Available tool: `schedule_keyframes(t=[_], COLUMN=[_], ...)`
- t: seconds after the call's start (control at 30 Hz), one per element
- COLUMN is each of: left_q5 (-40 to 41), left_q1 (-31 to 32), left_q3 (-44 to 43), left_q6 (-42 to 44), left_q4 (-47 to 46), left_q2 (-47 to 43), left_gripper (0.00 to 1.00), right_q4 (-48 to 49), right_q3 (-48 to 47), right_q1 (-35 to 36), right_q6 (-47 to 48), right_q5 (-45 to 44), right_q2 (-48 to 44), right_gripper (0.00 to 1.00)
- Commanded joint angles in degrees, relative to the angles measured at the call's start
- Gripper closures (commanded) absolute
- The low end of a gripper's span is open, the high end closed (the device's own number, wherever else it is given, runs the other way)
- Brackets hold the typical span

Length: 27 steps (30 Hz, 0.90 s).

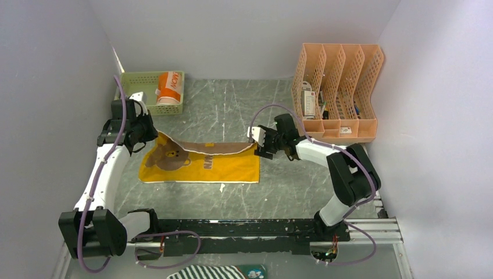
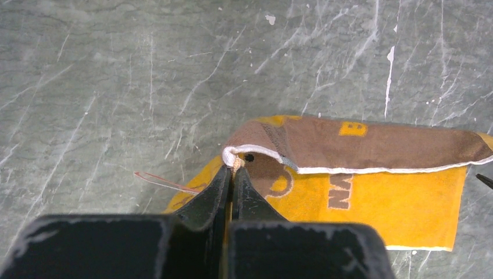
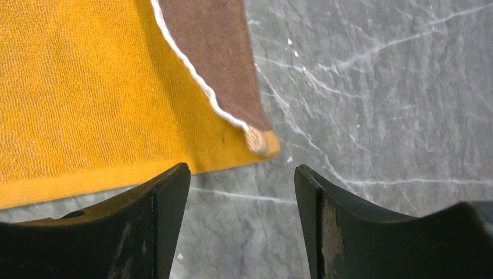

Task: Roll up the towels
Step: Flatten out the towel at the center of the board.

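While left fingers (image 2: 216, 192) pinch yellow towel (image 1: 224, 168) at folded corner, right fingers (image 3: 165, 197) gape empty; print (image 1: 170, 157) partly hidden under fold.

The table (image 1: 232, 104) is grey and stone-patterned, veined white and flecked with pale specks. Left of its middle lies a yellow towel (image 1: 200, 167). It is spread flat, save for two parts: the far edge, folded over with its brown underside up, and the far left corner, raised off the surface. A green basket (image 1: 136, 87) stands in the far left corner. A peach file rack (image 1: 317, 64) stands at the far right, against the back wall.
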<state>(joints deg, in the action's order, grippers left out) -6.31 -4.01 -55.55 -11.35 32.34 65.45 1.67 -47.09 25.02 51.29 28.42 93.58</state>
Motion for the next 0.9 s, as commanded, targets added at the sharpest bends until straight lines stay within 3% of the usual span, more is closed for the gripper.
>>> schedule_keyframes(t=[0.0, 0.23, 0.3, 0.37, 0.43, 0.67, 0.87], left_q5=[-1.65, -0.95, -0.45, 0.01, 0.55, 1.55, 3.42], left_q1=[-0.61, -0.69, -0.65, -0.65, -0.76, -1.50, -1.53], left_q3=[-1.28, -1.28, -0.95, -0.71, -0.74, -3.80, -3.74], left_q6=[-0.07, 0.01, -0.01, 0.02, -0.11, -1.99, -3.77], left_q4=[-2.18, -2.13, -2.56, -2.92, -2.98, -3.42, -1.82], left_q2=[0.24, -0.30, -0.69, -0.85, -0.71, -1.87, -8.33], left_gripper=[0.93, 0.93, 0.93, 0.93, 0.93, 0.93, 0.93], right_q4=[9.01, 11.10, 9.83, 8.80, 8.80, 23.59, 17.03], right_q3=[1.81, 0.16, -0.22, -0.33, 0.45, 8.32, 6.25], right_q1=[2.87, 5.07, 5.13, 5.13, 4.74, -0.41, -0.71], right_q6=[1.14, 1.63, 1.70, 1.78, 1.00, -9.55, -17.20], right_q5=[-4.31, -4.68, -4.29, -4.06, -3.47, -9.12, -13.62], right_q2=[-0.03, 2.61, 2.64, 2.20, 0.40, -15.46, -26.16], right_gripper=[0.34, 0.41, 0.57, 0.83, 1.00, 1.00, 1.00])
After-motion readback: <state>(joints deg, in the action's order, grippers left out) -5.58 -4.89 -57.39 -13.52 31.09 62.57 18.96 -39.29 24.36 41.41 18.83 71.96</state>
